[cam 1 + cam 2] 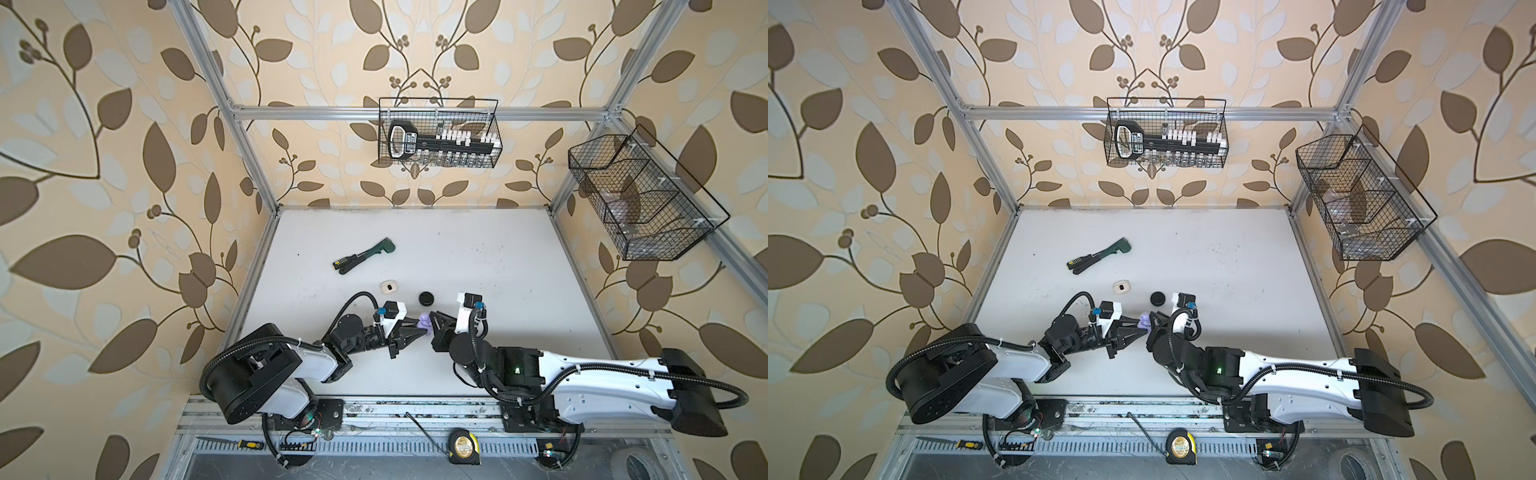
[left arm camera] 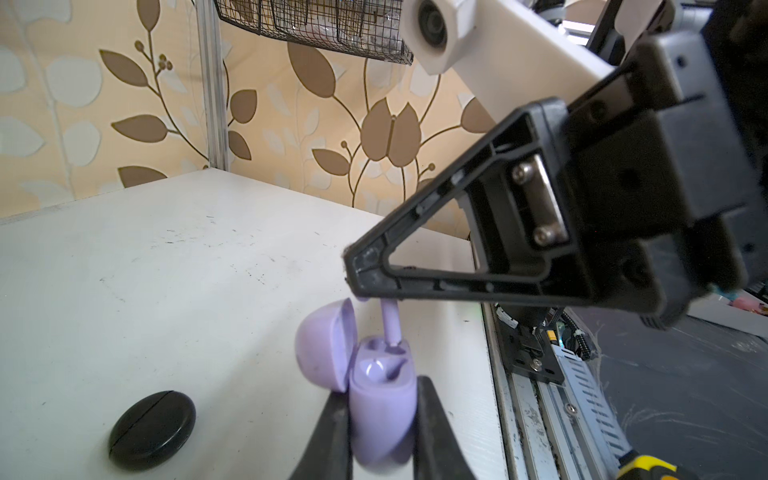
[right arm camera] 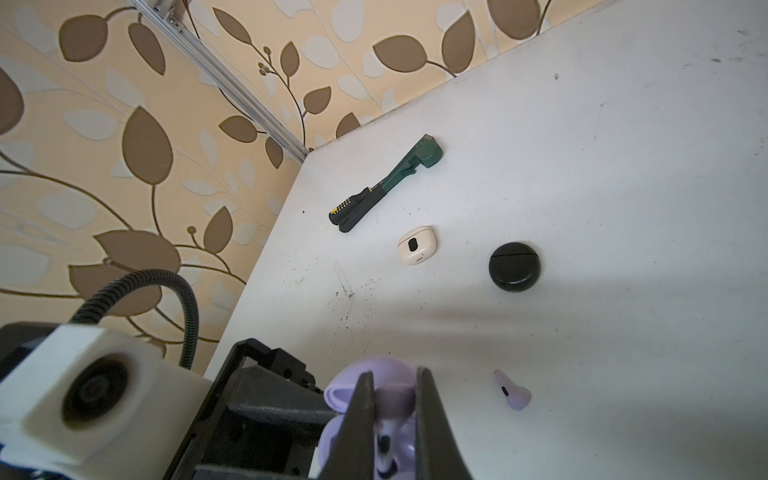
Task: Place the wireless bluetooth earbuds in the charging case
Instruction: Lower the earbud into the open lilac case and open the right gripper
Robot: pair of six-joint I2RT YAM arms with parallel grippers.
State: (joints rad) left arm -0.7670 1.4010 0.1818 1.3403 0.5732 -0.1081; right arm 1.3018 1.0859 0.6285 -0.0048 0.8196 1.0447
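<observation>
Bud (image 2: pixel 390 324): hung pinched in right gripper (image 3: pixel 394 382), stem upright over case (image 1: pixel 424 326), which left gripper (image 2: pixel 380 390) clamped, at right gripper's 9 o'clock in a top view.

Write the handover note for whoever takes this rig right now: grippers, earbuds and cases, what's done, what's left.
Left gripper: shut on the lilac case, lid open.
Right gripper: shut on a lilac earbud, stem entering a slot of the case, not seated.
Second lilac earbud: loose on the table.
White case and black case: closed, contents not visible.
Done: lilac case open and held, one bud at its slot.
Left: seat that bud, release, then probably fetch and insert the loose one.
</observation>
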